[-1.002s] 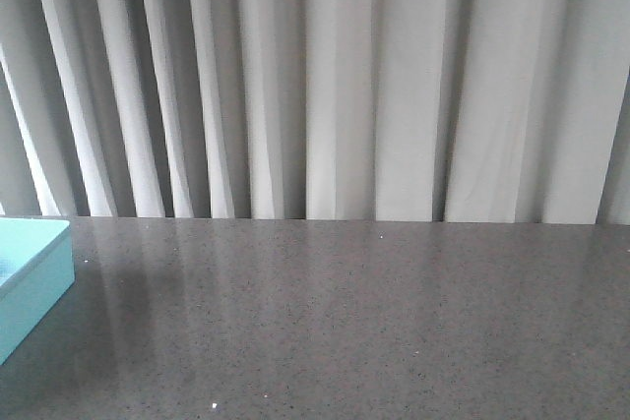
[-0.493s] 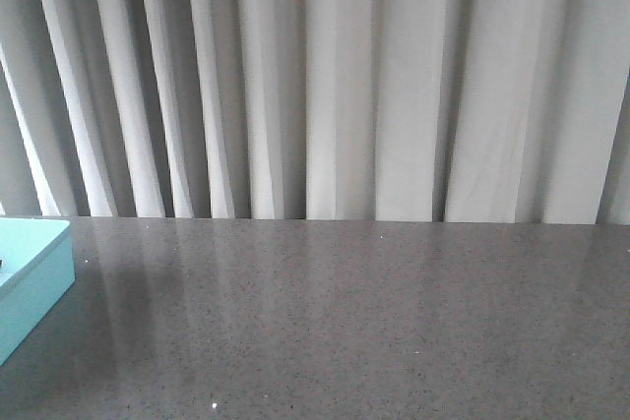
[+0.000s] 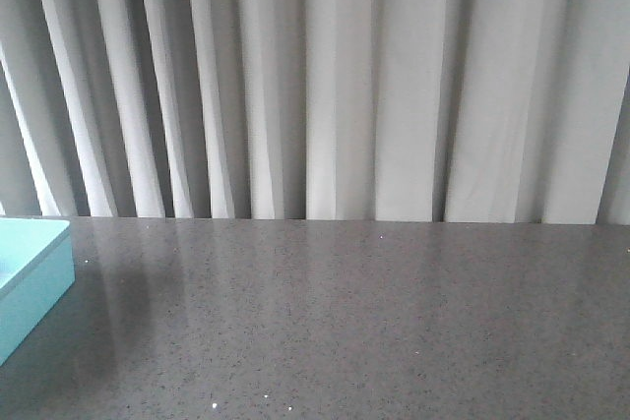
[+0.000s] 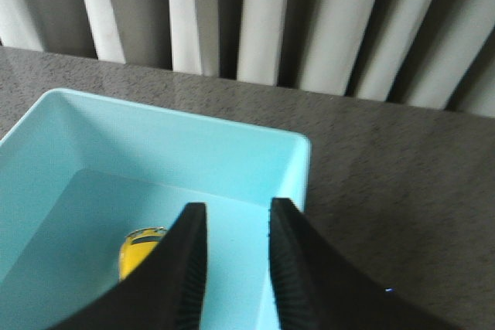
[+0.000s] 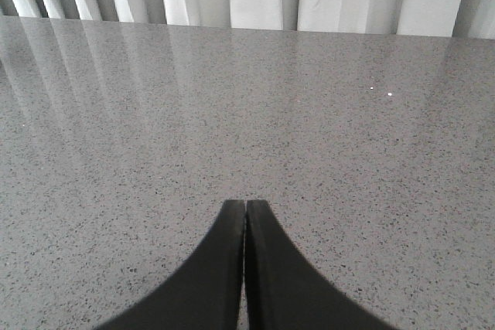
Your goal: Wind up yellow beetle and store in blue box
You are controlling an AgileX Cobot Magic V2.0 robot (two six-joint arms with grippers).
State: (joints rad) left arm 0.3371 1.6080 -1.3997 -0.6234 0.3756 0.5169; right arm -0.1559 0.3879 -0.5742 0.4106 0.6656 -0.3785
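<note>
Our left gripper (image 4: 236, 268) hung over the blue box (image 4: 232, 152), jaws parted with nothing between them, and the yellow beetle (image 4: 139, 249) sat on the box floor. Right gripper (image 5: 245, 260) was pinched closed, empty. Storing looked done; next we'd just lift clear.

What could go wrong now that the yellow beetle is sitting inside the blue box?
1. The left gripper hangs open over the blue box, near its corner wall; pulling out low could catch the rim and drag the box.
2. If the yellow beetle is wound, it may run into a wall.
3. The front view shows only a corner of the box, so the beetle cannot be checked there.
</note>
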